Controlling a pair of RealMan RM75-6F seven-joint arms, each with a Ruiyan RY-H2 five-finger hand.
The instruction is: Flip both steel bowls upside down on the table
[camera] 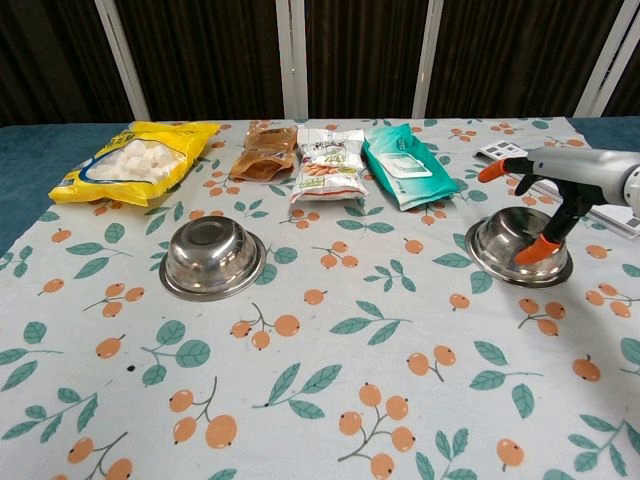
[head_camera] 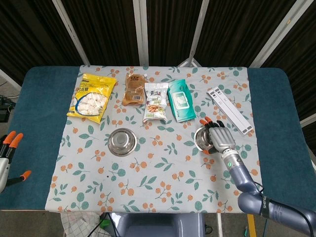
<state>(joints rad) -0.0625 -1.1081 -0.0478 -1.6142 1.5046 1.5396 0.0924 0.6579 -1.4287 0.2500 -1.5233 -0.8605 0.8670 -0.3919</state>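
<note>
Two steel bowls sit on the flowered cloth. The left bowl (head_camera: 122,141) (camera: 212,258) stands alone with no hand near it. My right hand (head_camera: 220,138) (camera: 566,180) hovers over the right side of the right bowl (head_camera: 203,139) (camera: 503,245), its orange-tipped fingers spread and nothing held. In the chest view its thumb tip hangs over the bowl's right rim; I cannot tell whether it touches. My left hand (head_camera: 8,152) is at the far left edge of the table with its fingers apart and empty; only the head view shows it.
Behind the bowls lie a yellow snack bag (head_camera: 91,97), a brown pouch (head_camera: 133,89), a nut packet (head_camera: 155,101) and a teal wipes pack (head_camera: 180,100). A white flat strip (head_camera: 229,109) lies behind the right bowl. Blue table surface (head_camera: 34,108) borders the cloth on both sides.
</note>
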